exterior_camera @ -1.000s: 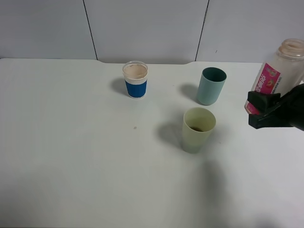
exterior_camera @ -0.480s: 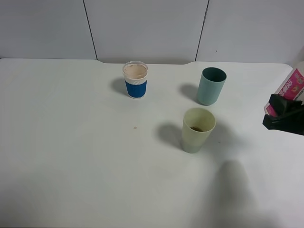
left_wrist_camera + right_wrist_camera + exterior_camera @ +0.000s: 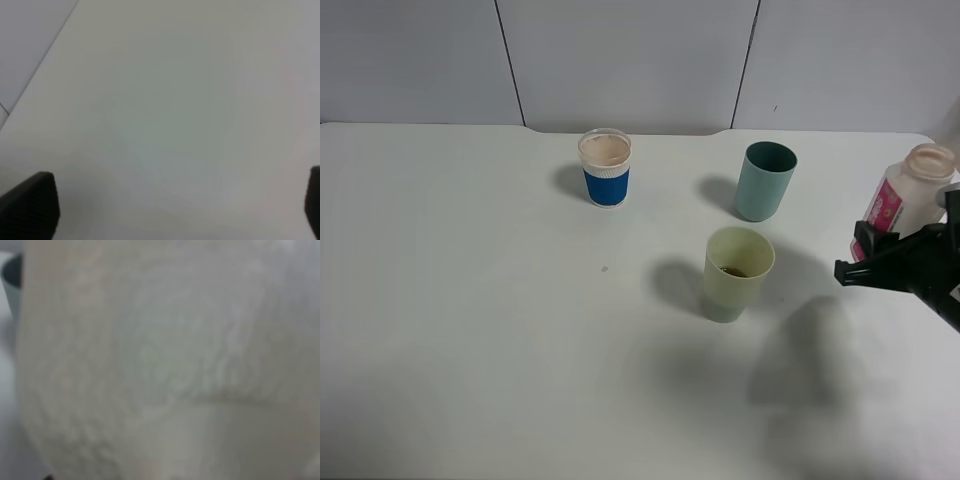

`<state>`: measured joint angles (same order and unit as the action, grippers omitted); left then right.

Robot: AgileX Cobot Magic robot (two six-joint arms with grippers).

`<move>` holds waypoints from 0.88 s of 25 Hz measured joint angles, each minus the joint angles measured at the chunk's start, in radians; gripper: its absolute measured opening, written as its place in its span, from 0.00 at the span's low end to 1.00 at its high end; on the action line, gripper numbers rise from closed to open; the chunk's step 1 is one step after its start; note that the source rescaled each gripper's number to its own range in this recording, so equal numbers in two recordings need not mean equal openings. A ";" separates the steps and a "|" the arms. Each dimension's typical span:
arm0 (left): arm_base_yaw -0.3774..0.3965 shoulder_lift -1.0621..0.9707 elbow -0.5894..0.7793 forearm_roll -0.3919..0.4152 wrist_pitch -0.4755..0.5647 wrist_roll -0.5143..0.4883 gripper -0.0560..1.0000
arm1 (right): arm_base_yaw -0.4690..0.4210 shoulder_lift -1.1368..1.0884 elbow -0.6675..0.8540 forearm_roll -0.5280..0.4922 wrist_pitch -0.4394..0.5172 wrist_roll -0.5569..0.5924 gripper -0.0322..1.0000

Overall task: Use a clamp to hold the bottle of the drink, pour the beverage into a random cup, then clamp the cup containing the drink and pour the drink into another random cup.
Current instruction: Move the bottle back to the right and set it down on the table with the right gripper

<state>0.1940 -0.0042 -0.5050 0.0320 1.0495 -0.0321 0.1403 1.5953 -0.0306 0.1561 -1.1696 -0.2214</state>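
The bottle of the drink (image 3: 908, 195), clear with a pink-red label, is held in the air near the table's right edge. My right gripper (image 3: 872, 258), the clamp, is shut on the bottle's lower part. Up close, the bottle (image 3: 160, 360) is a pale blur filling the right wrist view. The cup containing the drink (image 3: 738, 272), pale yellow-green with a little brown liquid at its bottom, stands left of the bottle. My left gripper (image 3: 175, 210) is open over bare table, its dark fingertips (image 3: 31, 205) far apart; it is out of the exterior high view.
A teal tumbler (image 3: 765, 181) stands behind the yellow-green cup and shows as a sliver, teal tumbler (image 3: 10, 280), in the right wrist view. A blue-sleeved paper cup (image 3: 606, 168) stands further left at the back. The white table (image 3: 470, 330) ends at a grey wall behind.
The right gripper carried the bottle out past the right edge of the view, then back in and lower; the bottle now leans in the gripper, its top toward the right. The cups have not moved.
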 joint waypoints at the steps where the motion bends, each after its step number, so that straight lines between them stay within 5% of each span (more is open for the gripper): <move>1: 0.000 0.000 0.000 0.000 0.000 0.000 1.00 | 0.000 0.052 0.000 0.000 -0.018 0.000 0.03; 8: 0.000 0.000 0.000 0.000 0.000 0.000 1.00 | 0.000 0.251 -0.014 -0.001 -0.033 0.000 0.03; 22: 0.000 0.000 0.000 0.000 0.000 0.000 1.00 | 0.000 0.266 -0.138 0.001 -0.037 -0.031 0.03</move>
<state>0.1940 -0.0042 -0.5050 0.0320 1.0495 -0.0321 0.1403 1.8613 -0.1687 0.1568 -1.2066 -0.2527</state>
